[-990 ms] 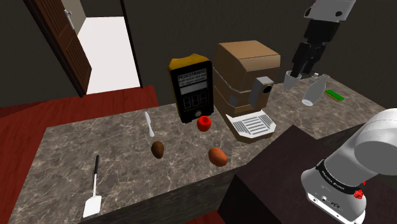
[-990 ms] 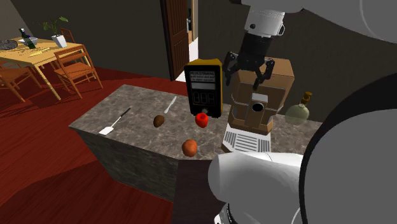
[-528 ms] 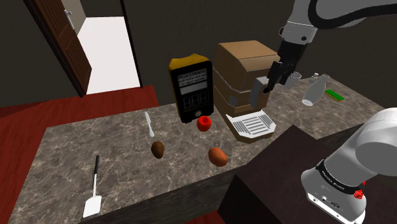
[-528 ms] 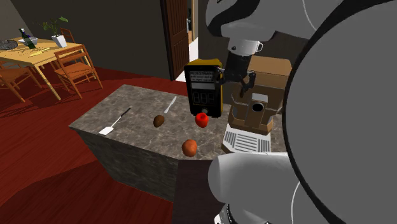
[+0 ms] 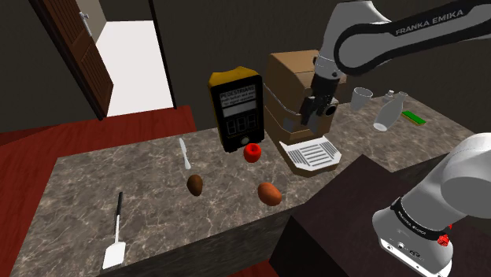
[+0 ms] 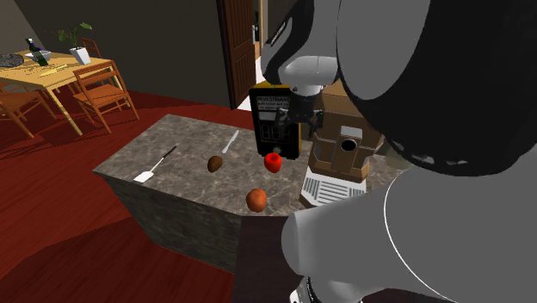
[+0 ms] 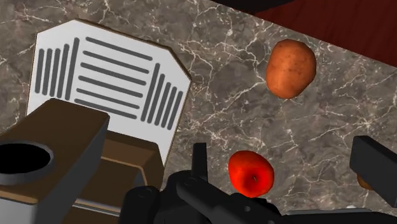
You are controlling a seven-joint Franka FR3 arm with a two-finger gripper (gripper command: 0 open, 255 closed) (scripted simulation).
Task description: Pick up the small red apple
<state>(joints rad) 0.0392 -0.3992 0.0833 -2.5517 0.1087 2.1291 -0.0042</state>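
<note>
Reading the shoulder view from its left: near the front edge of the marbled grey stone tabletop lies one white flat-bladed spatula with a black handle. Then come one pale table knife, one small dark-brown oval lump, and one upright black box with a yellow casing and a printed face.

Just in front of that box sits your target, the one small, glossy red apple, resting free on the stone with its stem dimple up. Nearer the front edge lies one larger orange-brown potato.

Further right stands one brown boxy coffee machine with one white slotted drip tray. The black pincer shows against the machine's front, well above the tabletop, its fingers wide apart and holding nothing. In the wrist view the apple lies below and between them, untouched.

I judge the apple light, firm and smooth — apt to roll or slip — so take it from above, across its widest girth, and close gently.
</note>
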